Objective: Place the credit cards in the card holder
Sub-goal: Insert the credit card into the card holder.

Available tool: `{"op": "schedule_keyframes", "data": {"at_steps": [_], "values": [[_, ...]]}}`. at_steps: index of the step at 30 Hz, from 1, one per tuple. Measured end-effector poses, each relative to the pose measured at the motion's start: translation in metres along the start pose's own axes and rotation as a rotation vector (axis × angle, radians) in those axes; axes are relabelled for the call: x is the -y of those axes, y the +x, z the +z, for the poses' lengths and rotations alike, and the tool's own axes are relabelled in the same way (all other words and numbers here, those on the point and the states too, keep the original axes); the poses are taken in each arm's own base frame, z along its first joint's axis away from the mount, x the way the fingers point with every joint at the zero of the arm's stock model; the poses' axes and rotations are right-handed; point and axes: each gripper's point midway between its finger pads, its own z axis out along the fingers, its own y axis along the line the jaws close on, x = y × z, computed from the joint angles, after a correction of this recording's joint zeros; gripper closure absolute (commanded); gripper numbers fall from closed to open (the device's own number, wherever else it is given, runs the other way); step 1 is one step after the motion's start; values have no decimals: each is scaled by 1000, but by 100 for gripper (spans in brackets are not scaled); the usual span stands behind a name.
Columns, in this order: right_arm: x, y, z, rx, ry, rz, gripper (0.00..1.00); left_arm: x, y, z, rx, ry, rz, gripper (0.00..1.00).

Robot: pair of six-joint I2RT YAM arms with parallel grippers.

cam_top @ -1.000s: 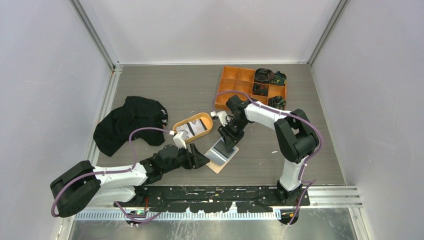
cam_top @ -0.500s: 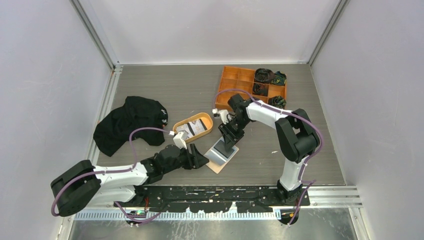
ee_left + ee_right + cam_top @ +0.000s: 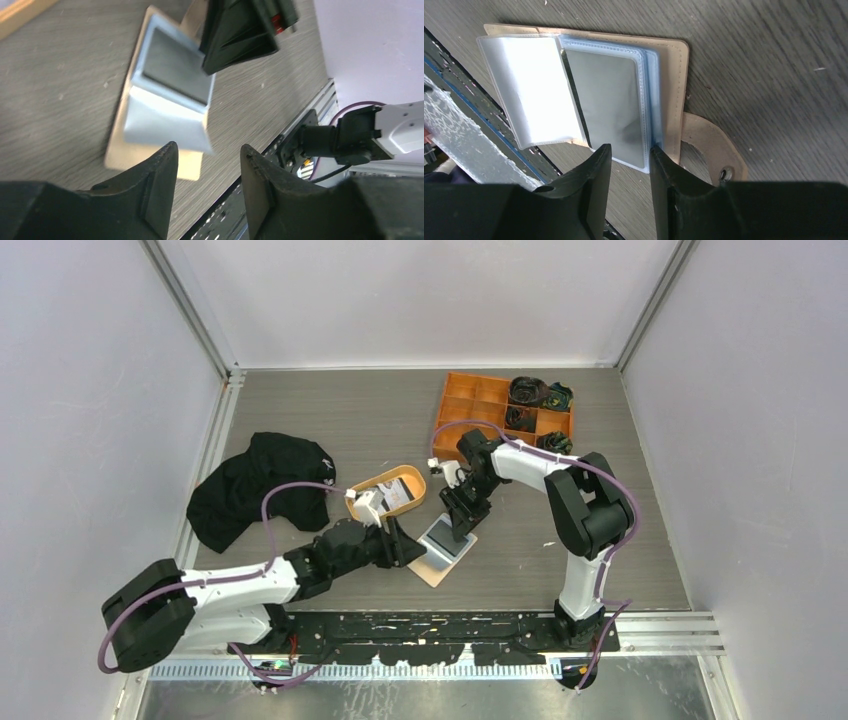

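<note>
The small beige leather-like folding card holder (image 3: 446, 551) lies open and flat on the grey wood-grain table (image 3: 330, 420), at about 6 o'clock from the table's middle, near the arms' bases. Its clear plastic sleeves (image 3: 544, 90) are fanned out; one leaf is turned over to the side, and a grey rectangle (image 3: 606, 102) shows through the sleeve beneath it. The rounded snap tab (image 3: 711, 145) sticks out flat on the table.

The right tool (image 3: 630, 149) is at the holder's 12 o'clock edge in the top view. Its jaws stand narrow, right at the rim of the top sleeve. I cannot tell whether they pinch it.

The left tool (image 3: 207, 147) is at the holder's 9 o'clock side. Its jaws are moderately apart with nothing between them, just short of the holder's edge.

At 10 o'clock from the holder sits an oval orange-tan tray (image 3: 358, 490) with light and dark flat credit cards (image 3: 390, 492) inside. An orange compartment box (image 3: 478, 400) stands at 1 o'clock, and a crumpled black cloth (image 3: 255, 485) lies at 9 o'clock.
</note>
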Motion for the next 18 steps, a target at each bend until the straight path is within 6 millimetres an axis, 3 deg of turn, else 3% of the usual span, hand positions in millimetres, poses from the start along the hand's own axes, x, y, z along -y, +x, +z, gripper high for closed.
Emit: {"op": "schedule_keyframes", "data": {"at_steps": [4,7,18], "values": [[-1,-1,0,0,-8,1,64,20,-16,10,21,29,21,58],[-3,0,0,-1,-18,4,66,24,-16,24,0,21,30,64],[-8,-1,-4,17,-79,35,68,-16,23,53,-141,-99,47,65]]}}
